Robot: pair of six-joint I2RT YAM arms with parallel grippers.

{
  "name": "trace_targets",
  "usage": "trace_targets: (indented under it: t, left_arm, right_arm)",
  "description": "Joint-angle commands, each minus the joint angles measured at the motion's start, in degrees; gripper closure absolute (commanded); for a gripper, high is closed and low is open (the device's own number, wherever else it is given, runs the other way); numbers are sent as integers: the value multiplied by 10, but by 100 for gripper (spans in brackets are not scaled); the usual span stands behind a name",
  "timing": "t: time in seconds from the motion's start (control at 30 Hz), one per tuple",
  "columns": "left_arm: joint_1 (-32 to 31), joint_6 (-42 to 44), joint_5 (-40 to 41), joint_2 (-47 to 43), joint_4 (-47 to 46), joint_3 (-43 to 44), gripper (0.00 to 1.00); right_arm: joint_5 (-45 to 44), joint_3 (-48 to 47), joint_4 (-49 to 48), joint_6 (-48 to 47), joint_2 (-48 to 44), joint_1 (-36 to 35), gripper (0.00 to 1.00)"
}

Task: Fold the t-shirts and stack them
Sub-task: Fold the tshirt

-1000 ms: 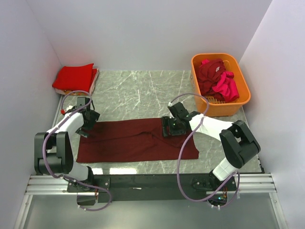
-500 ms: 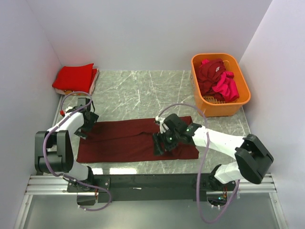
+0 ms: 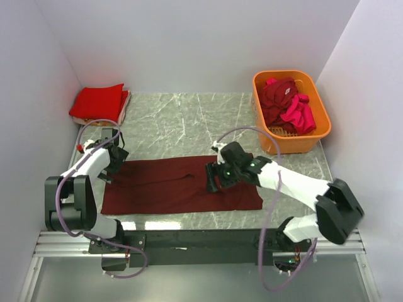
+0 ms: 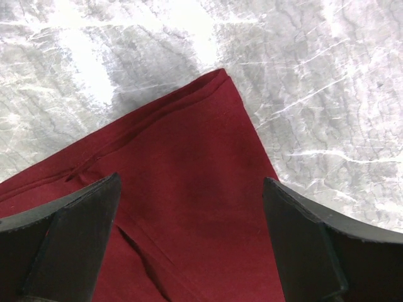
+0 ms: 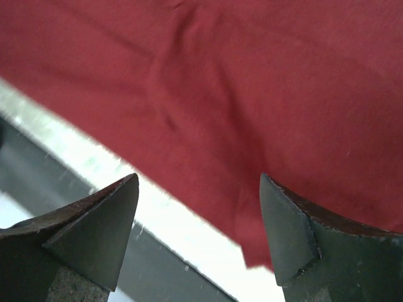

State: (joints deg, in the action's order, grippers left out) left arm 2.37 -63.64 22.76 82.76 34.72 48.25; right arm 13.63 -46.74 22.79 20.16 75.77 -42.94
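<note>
Right gripper (image 3: 213,178) hovers with jaws apart over the maroon t-shirt (image 3: 164,187), spread flat on the marble table (image 3: 182,123) — left gripper (image 3: 111,165), also wide, at its left end. Folded red t-shirt (image 3: 97,102) far-left; orange basket (image 3: 299,143) of crumpled t-shirts (image 3: 286,104) far-right — both well apart.

- My left arm (image 3: 87,165) doubles back over its base at the left, elbow bent sharply, the wrist angled downward.
- The left gripper (image 4: 190,189) stands with fingers spread wide.
- My right arm (image 3: 296,184) stretches low from its base at the right toward the centre; the right gripper (image 3: 211,178) points left, jaws parted.
</note>
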Motion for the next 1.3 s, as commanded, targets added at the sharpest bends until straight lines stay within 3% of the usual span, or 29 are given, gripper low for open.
trace_targets:
  t: [0.0, 0.37, 0.5, 0.63, 0.8, 1.03, 1.27]
  left_arm:
    - [-1, 12, 1, 7, -3, 28, 1]
    - [-1, 16, 18, 12, 2, 28, 0]
    - [0, 15, 30, 12, 10, 37, 1]
    - [0, 15, 38, 8, 13, 40, 1]
    - [0, 19, 27, 0, 7, 37, 1]
    - [0, 33, 8, 13, -10, 27, 0]
    - [0, 38, -4, 41, -12, 33, 0]
  right_arm:
    - [-45, -51, -23, 1, 50, 0, 16]
    - [6, -71, -15, -17, 148, -51, 17]
    - [51, -51, -20, -7, 98, -74, 17]
    - [13, -39, -10, 4, 38, -73, 16]
    - [-59, -27, 27, 58, 22, -22, 15]
    - [-35, 38, -1, 125, 34, 94, 14]
    - [-81, -50, 13, 92, 190, 166, 14]
